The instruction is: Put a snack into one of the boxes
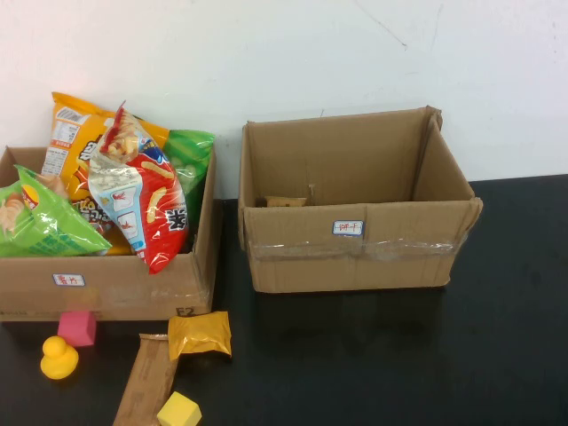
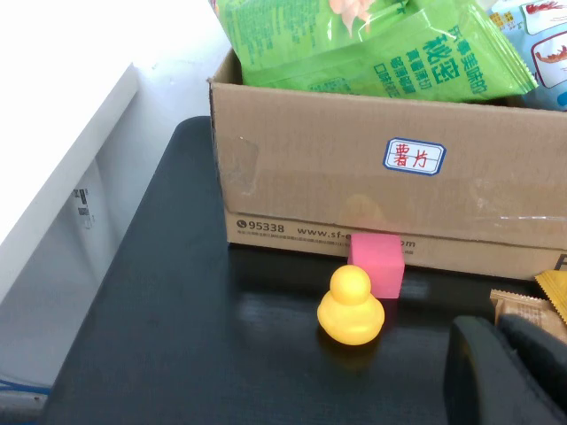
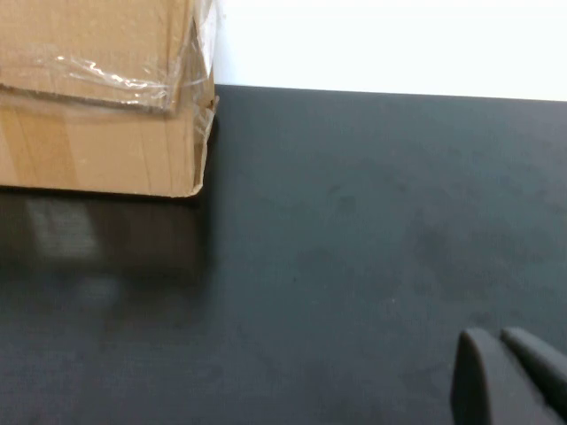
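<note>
Yellow snack packet (image 1: pixel 200 335) lies flat on the black table (image 1: pixel 399 355), just in front of the left box (image 1: pixel 115 288), one end overlapping the brown wafer bar (image 1: pixel 146 382). Looks light, soft, crinkly foil, likely slippery; best pinched across a sealed edge or the short width, not the puffed middle. The bar looks stiffer, easier to grip across its narrow sides.

Left gripper (image 2: pixel 505 372) is not in the high view; wrist view shows dark fingers (image 2: pixel 478 381) well above the table, pressed together, nothing held. The bar end and a packet corner appear just beyond the fingertips; yellow duck (image 2: pixel 351 306) and pink cube (image 2: pixel 376 264) are to one side, near the box wall.

Right gripper (image 3: pixel 509 376): fingers (image 3: pixel 483 381) together, empty, bare table ahead, right box (image 3: pixel 106 115) well apart.

Left box is stuffed with chip bags (image 1: pixel 142 191); right box is nearly empty. Yellow cube (image 1: pixel 178 411) is beside the bar.
</note>
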